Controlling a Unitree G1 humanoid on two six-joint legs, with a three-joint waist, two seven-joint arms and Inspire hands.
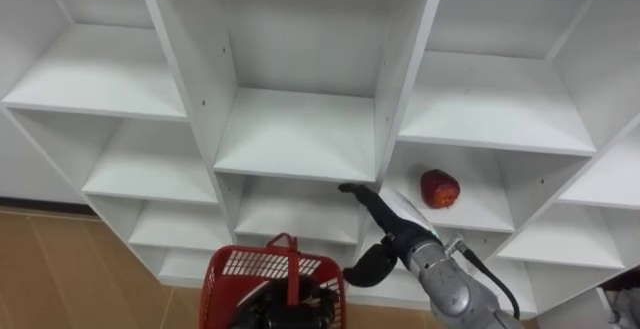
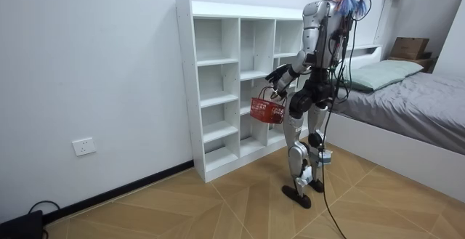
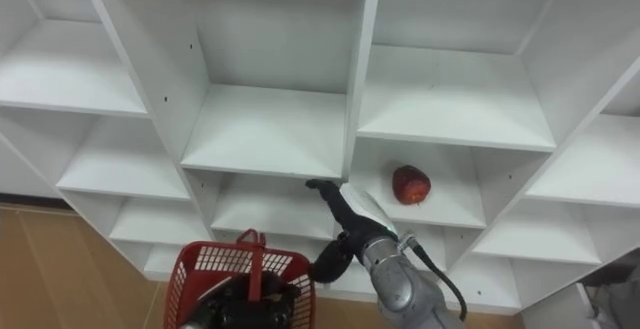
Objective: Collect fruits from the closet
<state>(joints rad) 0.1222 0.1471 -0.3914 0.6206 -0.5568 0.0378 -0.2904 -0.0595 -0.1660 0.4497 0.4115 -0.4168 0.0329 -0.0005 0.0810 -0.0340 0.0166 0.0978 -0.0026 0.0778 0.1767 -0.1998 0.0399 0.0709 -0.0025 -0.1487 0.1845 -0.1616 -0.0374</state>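
Observation:
A red apple [image 1: 440, 189] lies on a shelf in the right column of the white closet [image 1: 300, 134]. My right hand [image 1: 388, 231] reaches up from the lower right, open with straight fingers, its tips near the divider to the left of the apple and apart from it. A red plastic basket [image 1: 235, 266] hangs low in front of the closet, and my left hand [image 1: 290, 307] is curled round its handle. In the room view I stand upright facing the closet, with the basket [image 2: 267, 110] at hip height.
The closet's other compartments [image 1: 110, 79] hold nothing. A vertical divider [image 1: 400, 79] stands between the middle column and the apple's column. Wooden floor [image 1: 70, 269] lies below. In the room view a bed [image 2: 407, 101] stands behind me on the room view's right.

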